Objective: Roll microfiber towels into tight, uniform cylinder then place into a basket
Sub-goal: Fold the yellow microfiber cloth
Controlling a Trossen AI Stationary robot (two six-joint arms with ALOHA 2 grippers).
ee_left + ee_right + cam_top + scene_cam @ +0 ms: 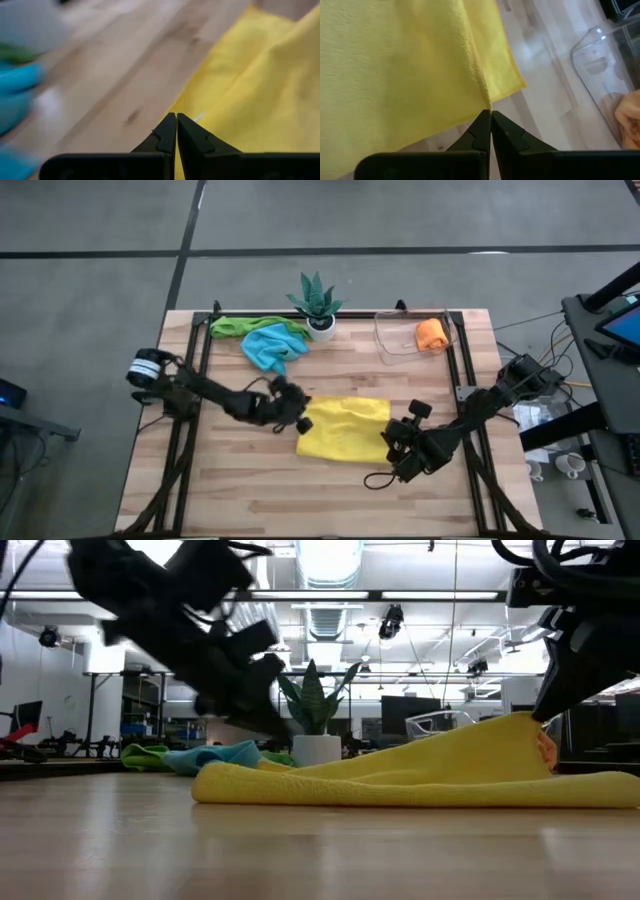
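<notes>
A yellow microfiber towel (340, 428) lies mid-table, and its right side is raised into a peak (520, 725). My right gripper (392, 440) is shut on that side. My left gripper (300, 420) is shut and hovers at the towel's left edge (187, 107); in the low view it is a little above the cloth. A light blue towel (272, 345) and a green towel (235, 327) lie crumpled at the far left. The clear basket (400, 345) stands at the far right with an orange roll (431, 333) inside. My right gripper pinches the yellow towel's right edge (486, 97) between its two fingertips, a short way from a corner (520, 82). The fingers slant down from the table's right side. The pinched edge is lifted off the table, and the rest of the towel slopes down and lies on the wood.
A spiky green plant in a white pot (318, 305) stands at the far middle, between the towels and the basket. A black frame (200, 350) runs along the table's sides. Bare wood (300, 500) stretches along the near side.
</notes>
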